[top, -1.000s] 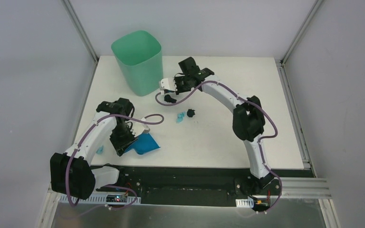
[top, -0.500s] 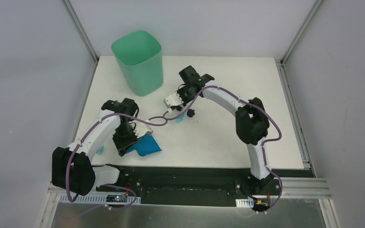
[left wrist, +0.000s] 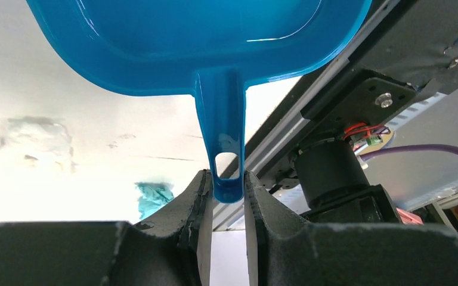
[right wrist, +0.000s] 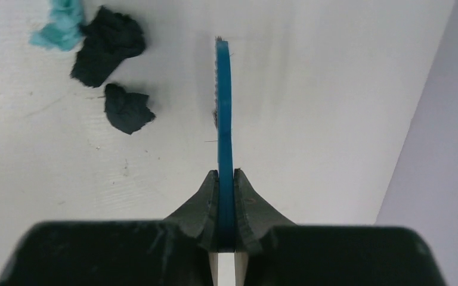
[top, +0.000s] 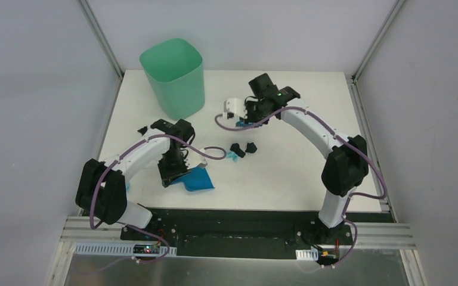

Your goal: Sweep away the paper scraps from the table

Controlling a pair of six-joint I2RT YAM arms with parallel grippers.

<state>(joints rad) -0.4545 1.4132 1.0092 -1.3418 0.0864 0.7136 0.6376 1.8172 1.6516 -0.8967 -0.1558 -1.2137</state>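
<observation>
Two arms poised over paper scraps (top: 243, 149) lying mid-tabletop (top: 292, 173).
Your left pincer (left wrist: 225, 196) grips the handle of the dustpan (top: 198, 179) near the front edge. Your right pincer (right wrist: 226, 179) clamps the brush (right wrist: 223, 101) beyond the scraps. Lay the pan's lip flat, then sweep toward it.

paper scraps (top: 237, 149): we see two crumpled black wads and a light blue wad (top: 231, 156) clustered in front and to the right of the green bin (top: 173, 77).
stray scrap (left wrist: 153, 199): we find it light blue, well in front of the bin.
table (top: 286, 173): white, flat, with a black front edge.
</observation>
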